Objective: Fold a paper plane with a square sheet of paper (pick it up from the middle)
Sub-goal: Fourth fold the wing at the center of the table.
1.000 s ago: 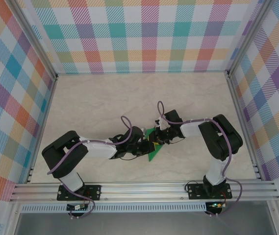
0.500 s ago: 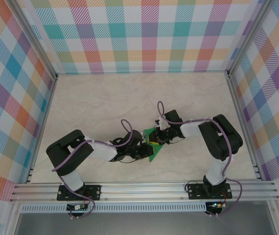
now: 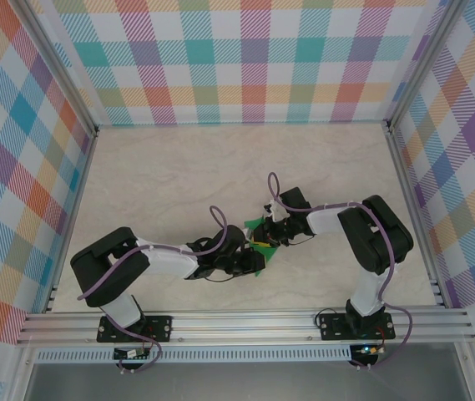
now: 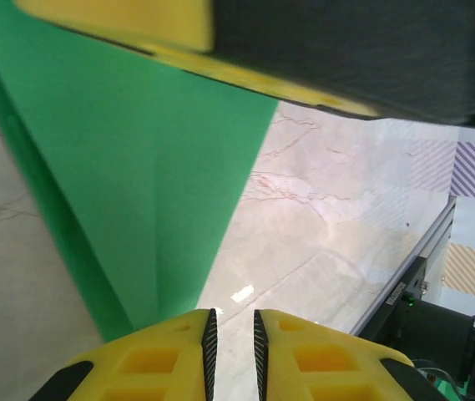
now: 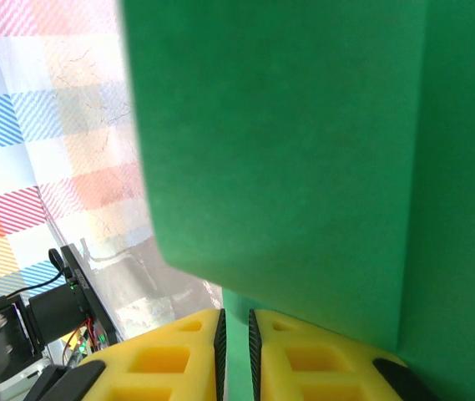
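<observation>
Now my right gripper [image 5: 234,312] is clamped on the green paper [image 5: 287,150]; my left gripper [image 4: 234,314], jaws nearly together, touches its lower tip, grip unclear.

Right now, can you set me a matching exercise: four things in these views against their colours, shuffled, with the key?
Things:
1. paper
2. left pincer
3. table
4. walls

Colours:
A. pale marble
B. yellow tips
C. pastel check
D. bright green

Pairs: 1-D, 2-B, 3-A, 4-C
</observation>
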Robot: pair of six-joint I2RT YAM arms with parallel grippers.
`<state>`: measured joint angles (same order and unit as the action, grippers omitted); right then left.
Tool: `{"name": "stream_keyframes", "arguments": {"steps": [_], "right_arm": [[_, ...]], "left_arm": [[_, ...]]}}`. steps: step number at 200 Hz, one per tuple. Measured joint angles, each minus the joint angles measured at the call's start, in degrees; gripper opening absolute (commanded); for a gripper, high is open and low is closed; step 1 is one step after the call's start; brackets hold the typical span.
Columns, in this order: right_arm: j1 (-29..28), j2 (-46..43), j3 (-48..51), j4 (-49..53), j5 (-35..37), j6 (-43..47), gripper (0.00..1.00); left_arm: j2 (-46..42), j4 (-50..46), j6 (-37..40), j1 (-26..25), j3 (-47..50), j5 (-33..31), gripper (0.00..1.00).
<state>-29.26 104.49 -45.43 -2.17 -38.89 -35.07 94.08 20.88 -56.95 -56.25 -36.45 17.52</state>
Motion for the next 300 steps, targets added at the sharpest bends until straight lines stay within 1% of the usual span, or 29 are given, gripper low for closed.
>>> {"name": "stream_keyframes", "arguments": {"steps": [47,99,183,211,232,252,277,300], "right_arm": [[0.00,0.00,0.00,0.02,0.00,0.00,0.18],[0.00,0.00,0.00,0.02,0.00,0.00,0.18],[0.02,0.24,-0.07,0.00,-0.26,0.00,0.18],[0.02,0.26,-0.09,-0.02,-0.39,0.00,0.18],[0.02,0.26,0.00,-0.22,-0.39,-0.07,0.18],[0.00,0.02,0.66,-1.40,-0.39,-0.57,0.18],[-0.09,-0.42,1.95,-3.80,-0.07,-2.23,0.18],[-0.59,-1.36,3.87,-7.15,1.40,-5.18,0.18]], "left_arm": [[0.02,0.13,0.11,0.00,0.02,-0.02,0.22],[0.04,0.35,-0.63,-0.42,3.19,-0.72,0.21],[0.50,6.12,-3.58,-2.29,5.60,-3.67,0.21],[-0.48,6.82,-3.74,-3.17,6.56,-4.37,0.23],[-4.85,1.42,-3.43,-4.81,6.73,-5.75,0.22],[-13.62,-5.95,-3.06,-5.07,6.62,-10.69,0.23],[-23.71,-13.40,-3.52,-3.52,6.54,-17.11,0.24],[-28.30,-17.66,-3.87,-1.92,6.88,-20.65,0.25]]}}
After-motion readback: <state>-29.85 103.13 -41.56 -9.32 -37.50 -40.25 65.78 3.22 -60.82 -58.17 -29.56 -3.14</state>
